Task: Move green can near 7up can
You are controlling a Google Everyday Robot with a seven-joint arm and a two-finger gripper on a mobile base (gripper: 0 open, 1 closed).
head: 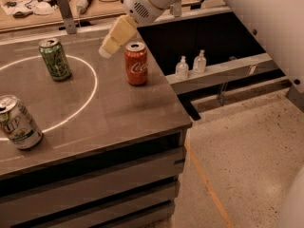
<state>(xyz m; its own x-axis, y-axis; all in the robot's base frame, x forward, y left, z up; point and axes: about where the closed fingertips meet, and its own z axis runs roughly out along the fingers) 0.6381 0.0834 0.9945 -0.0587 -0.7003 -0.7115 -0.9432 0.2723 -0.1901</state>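
The dark green can (55, 59) stands upright at the back left of the grey table, inside a white circle line. The 7up can (18, 123), silver-white with green lettering, stands tilted-looking at the front left edge of view. My gripper (114, 37) with cream fingers hangs above the table between the green can and a red Coca-Cola can (136, 63), just up and left of the red can. It holds nothing.
The table's right edge (175, 103) drops to a speckled floor. Two small clear bottles (190, 64) stand on a lower shelf to the right. A metal post (65, 11) and cluttered bench lie behind the table.
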